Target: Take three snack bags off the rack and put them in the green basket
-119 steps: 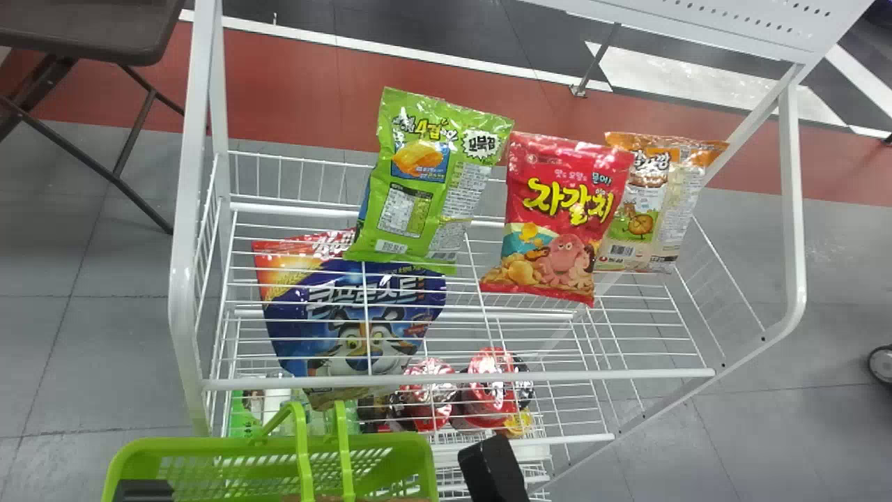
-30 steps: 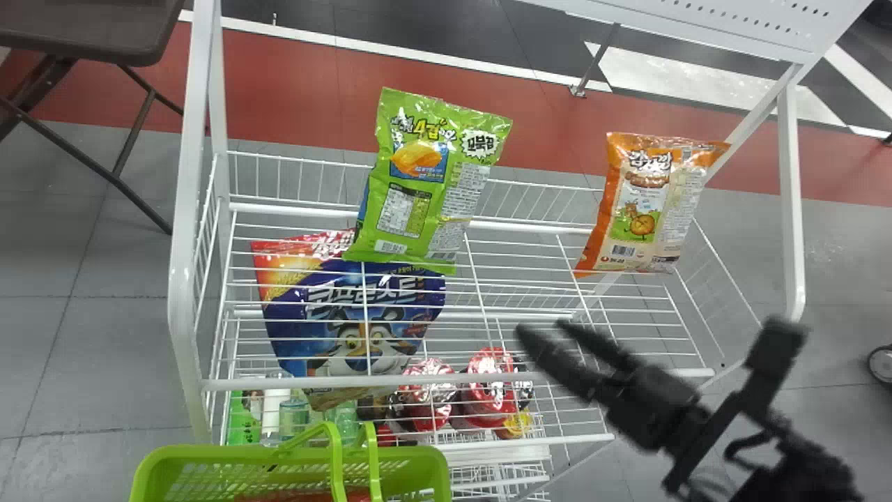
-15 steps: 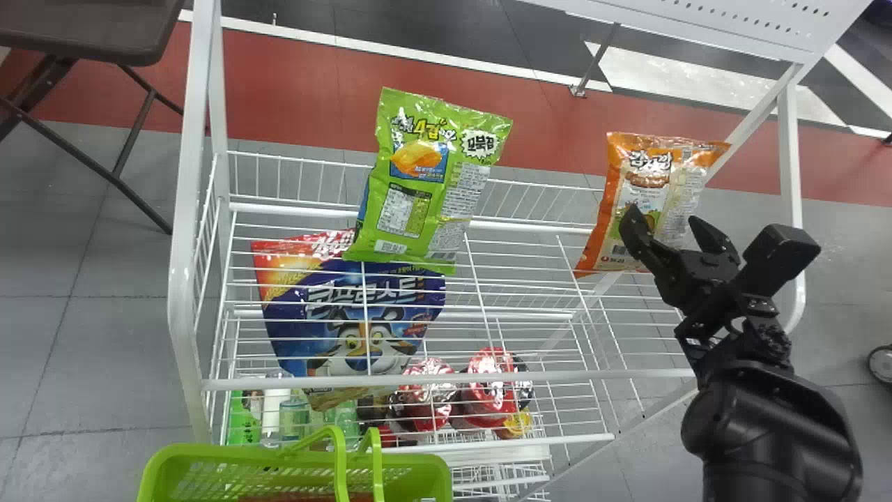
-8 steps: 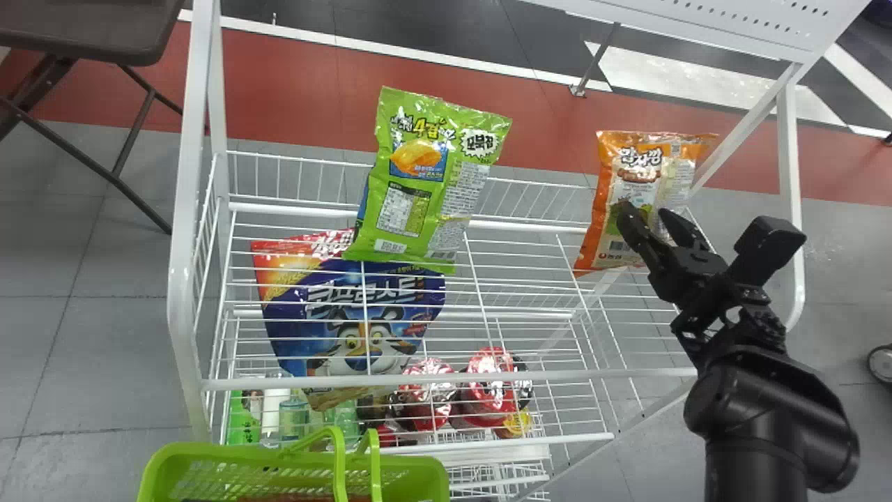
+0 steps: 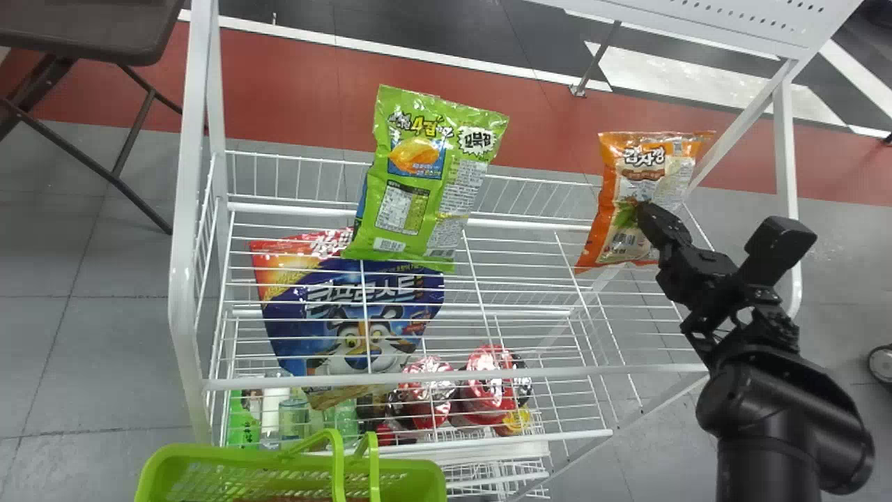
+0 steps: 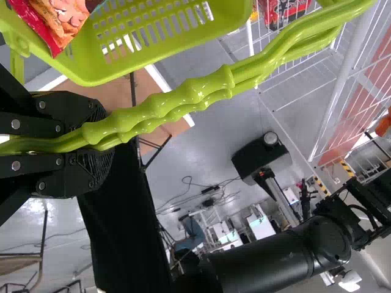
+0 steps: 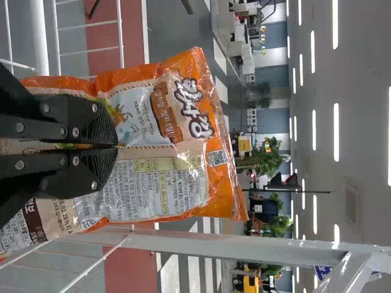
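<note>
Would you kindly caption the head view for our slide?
Right end effector pinching the orange snack bag at the wire rack, with the green basket in front.

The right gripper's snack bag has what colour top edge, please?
Orange top edge, best in the right wrist view.

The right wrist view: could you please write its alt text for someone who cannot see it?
The black right gripper pinches an orange snack bag. Beyond it are parts of a white rack, green plants and a ceiling with strip lights.
</note>
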Robot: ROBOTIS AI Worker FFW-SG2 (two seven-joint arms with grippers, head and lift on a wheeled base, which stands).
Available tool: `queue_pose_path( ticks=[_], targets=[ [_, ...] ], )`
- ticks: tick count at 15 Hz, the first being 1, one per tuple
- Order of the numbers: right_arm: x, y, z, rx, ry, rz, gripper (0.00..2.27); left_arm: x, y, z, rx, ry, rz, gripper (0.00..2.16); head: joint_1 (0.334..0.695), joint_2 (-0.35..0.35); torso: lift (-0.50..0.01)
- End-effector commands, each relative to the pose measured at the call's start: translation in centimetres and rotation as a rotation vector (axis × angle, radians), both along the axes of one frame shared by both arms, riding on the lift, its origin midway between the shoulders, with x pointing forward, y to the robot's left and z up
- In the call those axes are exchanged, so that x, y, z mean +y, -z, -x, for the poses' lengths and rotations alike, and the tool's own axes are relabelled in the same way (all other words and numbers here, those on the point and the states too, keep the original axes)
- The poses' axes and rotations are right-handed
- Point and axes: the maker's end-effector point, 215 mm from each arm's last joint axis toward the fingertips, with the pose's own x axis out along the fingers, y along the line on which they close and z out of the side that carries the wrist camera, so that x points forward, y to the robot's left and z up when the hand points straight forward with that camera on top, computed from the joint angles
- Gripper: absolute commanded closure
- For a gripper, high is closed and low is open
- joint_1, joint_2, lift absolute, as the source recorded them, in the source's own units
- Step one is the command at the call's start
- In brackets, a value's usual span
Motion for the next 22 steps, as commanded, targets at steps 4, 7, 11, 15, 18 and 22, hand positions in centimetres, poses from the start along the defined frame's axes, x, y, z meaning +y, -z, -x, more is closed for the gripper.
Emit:
queue_pose_path(
  ticks=[4,7,11,15,18,22],
  targets=[
    [3.0,-1.7,5.1,-0.051,-0.045,-0.049,2.24,0.0,0.1,0.1,0.0,-0.003,-0.005,1.54,0.695,-0.35,-0.026],
    [6.2,-6.1,9.1,-0.09,-0.097,-0.103,2.24,-0.5,0.1,0.3,-0.001,0.005,-0.006,1.54,0.695,-0.35,-0.026],
    [12.5,-7.6,13.9,0.04,-0.231,-0.284,2.24,-0.6,0.1,0.4,-0.005,0.009,-0.008,1.54,0.695,-0.35,-0.026],
    [22.0,-3.7,20.6,0.34,-0.466,-0.598,2.24,-0.7,0.0,0.3,-0.018,0.001,-0.002,1.54,0.695,-0.35,-0.026],
    [27.8,-2.0,25.7,0.547,-0.586,-0.791,2.24,-0.8,-0.1,0.1,-0.023,-0.005,-0.001,1.54,0.695,-0.35,-0.026],
    [29.3,-1.4,27.3,0.584,-0.622,-0.831,2.24,-0.9,-0.6,-0.3,-0.037,-0.011,0.01,1.54,0.695,-0.35,-0.026]
  ],
)
